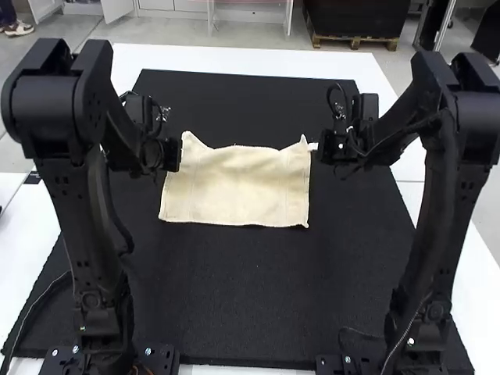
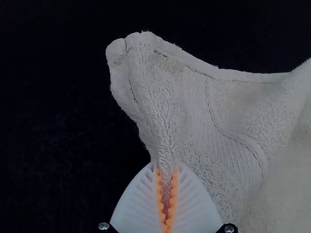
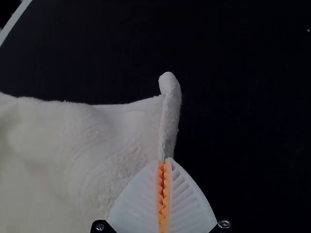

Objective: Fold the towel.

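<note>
My left gripper (image 1: 176, 155) is at the cream towel's far left corner, and my right gripper (image 1: 314, 147) is at its far right corner. The towel (image 1: 238, 187) lies on the black mat as a wide rectangle, its far edge sagging between two raised corners. In the left wrist view the left gripper (image 2: 166, 194) is shut on a pinched ridge of the towel (image 2: 194, 111) near a corner. The right wrist view has the right gripper (image 3: 164, 189) shut on the side edge of the towel (image 3: 116, 141), just below a corner tip.
A black mat (image 1: 234, 297) covers most of the white table (image 1: 234, 58) and extends around the towel on all sides. Both arms stand at the near edge, with cables (image 1: 35, 301) beside the left one.
</note>
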Controlling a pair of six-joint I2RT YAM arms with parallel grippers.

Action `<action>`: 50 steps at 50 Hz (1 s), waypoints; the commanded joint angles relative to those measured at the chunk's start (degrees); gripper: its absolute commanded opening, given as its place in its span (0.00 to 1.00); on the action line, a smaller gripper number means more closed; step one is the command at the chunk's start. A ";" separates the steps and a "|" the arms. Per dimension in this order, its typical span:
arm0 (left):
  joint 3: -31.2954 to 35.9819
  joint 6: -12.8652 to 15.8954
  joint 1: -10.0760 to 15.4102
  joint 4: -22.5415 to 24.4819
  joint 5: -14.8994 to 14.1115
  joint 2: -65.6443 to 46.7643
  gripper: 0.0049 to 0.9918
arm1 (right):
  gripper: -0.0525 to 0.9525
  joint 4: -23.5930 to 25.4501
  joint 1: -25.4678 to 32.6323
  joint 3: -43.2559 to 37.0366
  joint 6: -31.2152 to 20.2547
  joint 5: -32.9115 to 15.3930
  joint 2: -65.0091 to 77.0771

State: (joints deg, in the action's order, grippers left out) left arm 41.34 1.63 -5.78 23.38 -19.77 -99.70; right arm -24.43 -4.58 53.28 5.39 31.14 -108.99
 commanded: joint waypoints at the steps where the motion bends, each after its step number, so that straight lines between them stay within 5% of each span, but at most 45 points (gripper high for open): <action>1: -1.00 -0.13 -0.63 0.09 -0.88 3.72 0.01 | 0.03 0.08 1.33 -0.72 -0.29 2.53 3.43; 18: -3.02 1.01 -4.41 -4.48 -0.88 10.76 0.01 | 0.03 3.60 3.70 -3.27 -1.26 5.16 7.74; 50: -7.50 2.15 -4.06 -9.31 -0.88 15.24 0.01 | 0.03 7.81 3.35 -7.92 -2.31 6.39 11.78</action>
State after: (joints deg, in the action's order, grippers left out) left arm 33.89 3.18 -9.47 14.22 -20.82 -85.93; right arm -17.23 -1.65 45.06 3.84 36.21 -99.81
